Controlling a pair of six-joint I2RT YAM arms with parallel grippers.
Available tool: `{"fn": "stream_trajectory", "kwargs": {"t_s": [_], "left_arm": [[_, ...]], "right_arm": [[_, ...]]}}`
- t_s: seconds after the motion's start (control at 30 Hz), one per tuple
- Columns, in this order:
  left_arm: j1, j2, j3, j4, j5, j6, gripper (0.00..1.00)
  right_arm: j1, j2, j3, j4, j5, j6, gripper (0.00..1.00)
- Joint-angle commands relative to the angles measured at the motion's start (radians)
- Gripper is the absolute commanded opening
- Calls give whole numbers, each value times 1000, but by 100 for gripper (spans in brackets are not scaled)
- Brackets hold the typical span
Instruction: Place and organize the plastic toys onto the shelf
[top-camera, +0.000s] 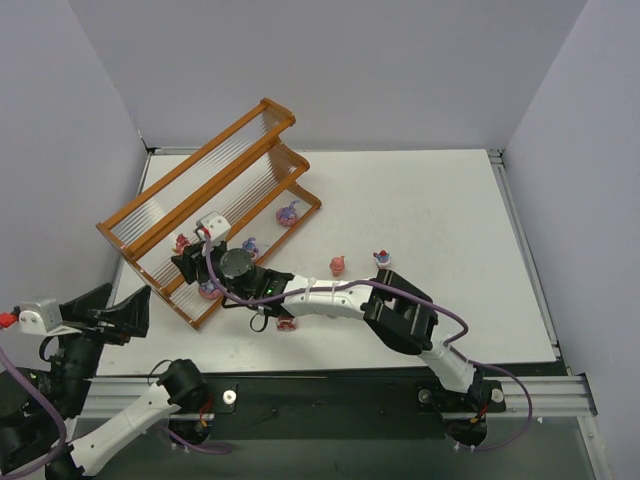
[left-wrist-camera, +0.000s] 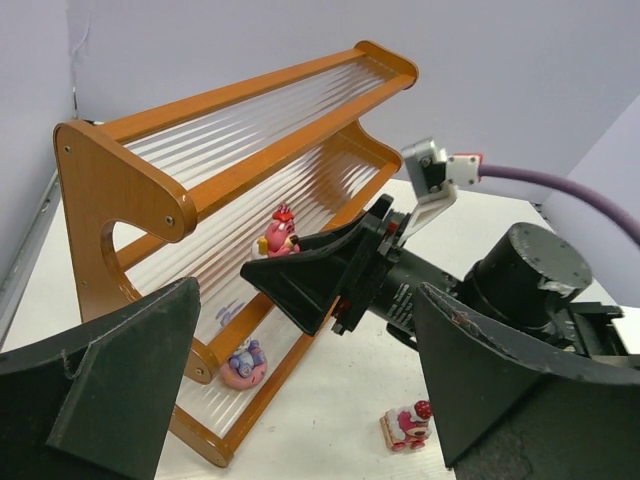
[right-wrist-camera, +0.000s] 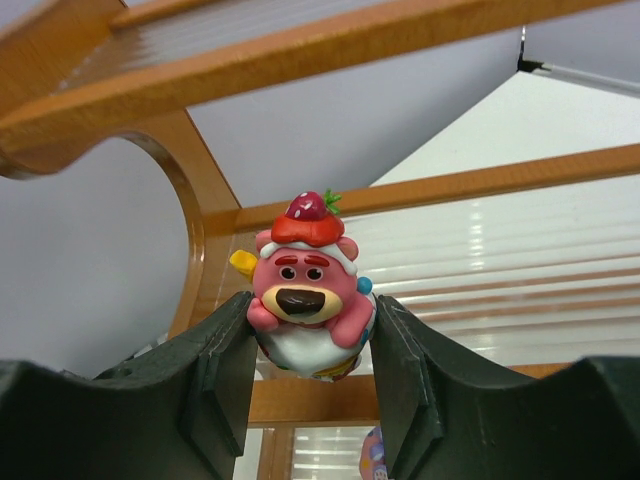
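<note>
Placing step: the right gripper (right-wrist-camera: 310, 322), half-closed, pinches a pink bear toy (right-wrist-camera: 300, 290) before the shelf (left-wrist-camera: 100, 190); next, seat it upright on a tier. Near left, the left gripper (top-camera: 118, 310) gapes wide, empty.

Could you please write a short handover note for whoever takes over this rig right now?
Left gripper: open, empty, off the shelf's near end.
Right gripper: shut on a glossy pink bear figurine with a strawberry hat, held up at the orange-brown stepped shelf with clear ribbed tiers, not yet set down.
Done: three small toys on the lowest tier: far toy, middle toy, near donut toy.
Left: place the bear, then shelve three from the white table: left loose toy, centre loose toy, right loose toy.
</note>
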Motion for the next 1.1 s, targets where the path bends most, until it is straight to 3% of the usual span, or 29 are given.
{"fn": "stream_trajectory", "kwargs": {"t_s": [0.0,0.97,1.07], "left_arm": [[-6,-63,56,65,19,13,97],[-6,-60,88,91,37,10,97],[-4,-62,88,88,34,10,97]], "right_arm": [[-1,9,64,108,37,18,0],[21,144,182,74,57,-23,0],[25,157,198,69,65,-38,5]]}}
